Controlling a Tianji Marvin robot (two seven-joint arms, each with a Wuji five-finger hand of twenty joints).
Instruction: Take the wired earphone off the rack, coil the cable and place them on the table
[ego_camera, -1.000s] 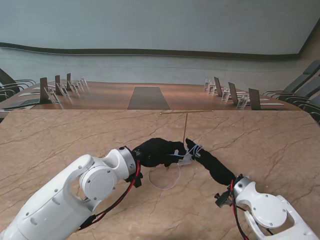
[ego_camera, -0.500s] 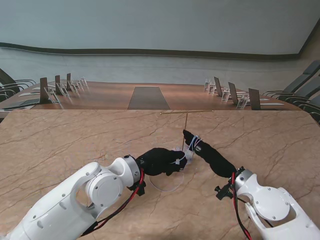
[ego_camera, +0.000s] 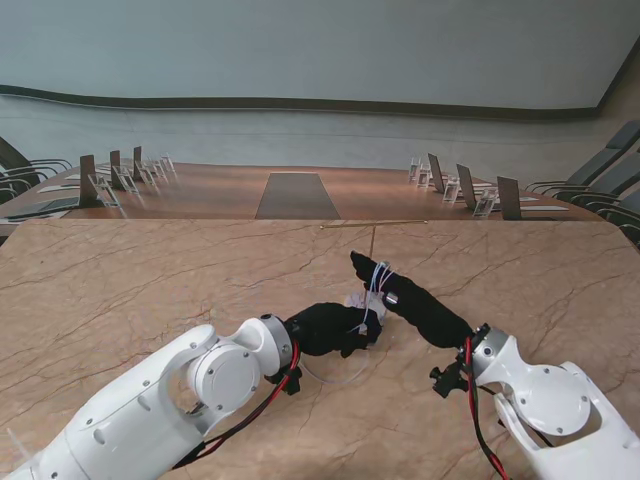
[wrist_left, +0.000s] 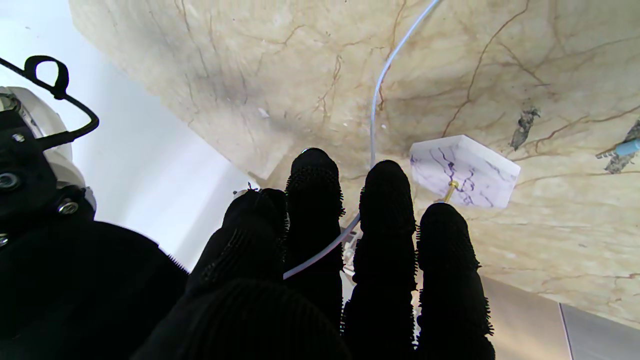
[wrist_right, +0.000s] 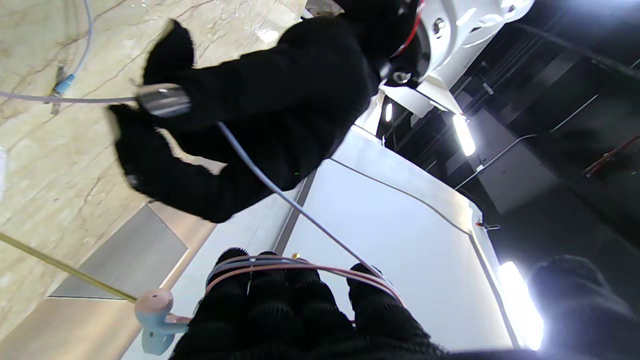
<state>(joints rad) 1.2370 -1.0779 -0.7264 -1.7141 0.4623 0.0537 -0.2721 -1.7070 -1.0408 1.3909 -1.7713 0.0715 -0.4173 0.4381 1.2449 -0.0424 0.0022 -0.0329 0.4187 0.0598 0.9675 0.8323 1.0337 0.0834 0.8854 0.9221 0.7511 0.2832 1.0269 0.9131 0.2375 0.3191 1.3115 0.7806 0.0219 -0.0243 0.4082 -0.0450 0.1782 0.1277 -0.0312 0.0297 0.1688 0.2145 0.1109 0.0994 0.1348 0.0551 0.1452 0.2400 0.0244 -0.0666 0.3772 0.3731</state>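
The earphone cable (ego_camera: 381, 279) is wound in a few turns round the fingers of my right hand (ego_camera: 402, 296), which is raised over the table. In the right wrist view the turns (wrist_right: 300, 267) cross the fingertips and a pale earbud (wrist_right: 154, 310) hangs beside them. From there the cable runs to my left hand (ego_camera: 338, 328), which pinches it at the inline remote (wrist_right: 164, 100). The cable (wrist_left: 322, 254) passes between the left fingers (wrist_left: 386, 210). A slack loop (ego_camera: 335, 376) lies on the table. The gold rack (ego_camera: 372, 228) stands just beyond both hands, on its white marble base (wrist_left: 465, 170).
The cable's blue plug (wrist_right: 62, 85) rests on the marble table (ego_camera: 120, 280). Beyond it is a printed backdrop picturing a long wooden conference table (ego_camera: 300, 190) with nameplates and chairs along both sides.
My right hand has lifted and moved farther from me, towards the rack pole, with the cable turns on it. My left hand has come down a little, still pinching the cable.
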